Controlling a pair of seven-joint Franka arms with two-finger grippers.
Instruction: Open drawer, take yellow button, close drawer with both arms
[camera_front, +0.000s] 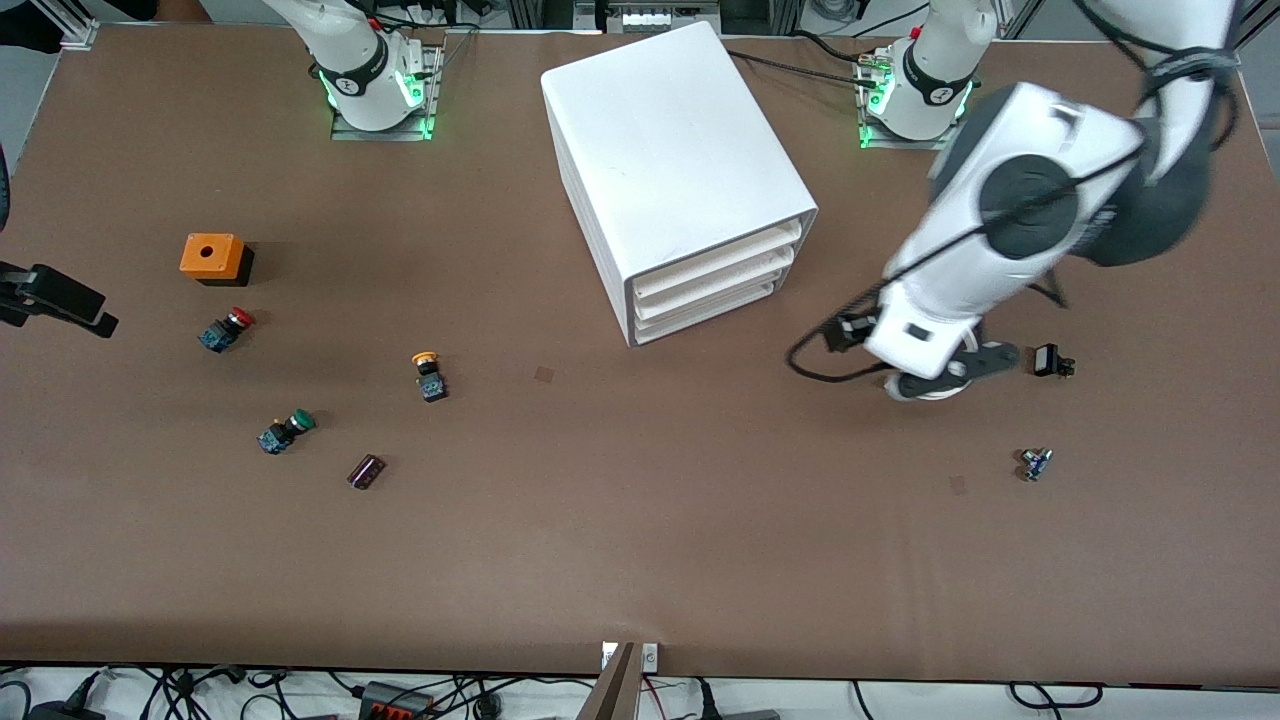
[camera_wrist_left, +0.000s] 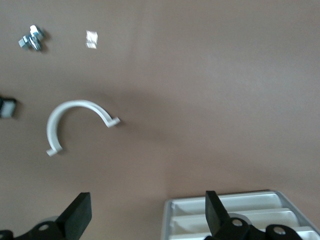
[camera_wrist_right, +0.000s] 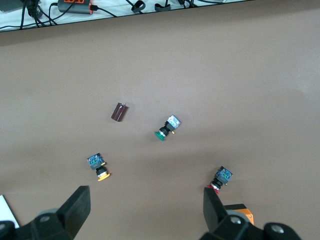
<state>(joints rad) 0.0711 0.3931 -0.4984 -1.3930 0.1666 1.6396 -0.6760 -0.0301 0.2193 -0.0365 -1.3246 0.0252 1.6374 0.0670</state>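
Observation:
The drawer (camera_front: 722, 260) is the uppermost of three in the white cabinet (camera_front: 670, 150), and all three are shut. The orange-capped button (camera_front: 429, 375) lies on the bare table, nearer the front camera than the cabinet and toward the right arm's end. My left gripper (camera_wrist_left: 147, 215) hangs open and empty over the table beside the cabinet's drawer fronts (camera_wrist_left: 240, 212). The left arm's wrist (camera_front: 930, 340) covers it in the front view. My right gripper (camera_wrist_right: 145, 210) is open and empty, high over the buttons, with the orange-capped button (camera_wrist_right: 100, 167) below it.
A red-capped button (camera_front: 226, 328), a green-capped button (camera_front: 285, 431), an orange box (camera_front: 212, 257) and a dark cylinder (camera_front: 366, 471) lie toward the right arm's end. A white curved clip (camera_wrist_left: 75, 125), a black part (camera_front: 1050, 362) and metal bits (camera_front: 1035, 463) lie near the left arm.

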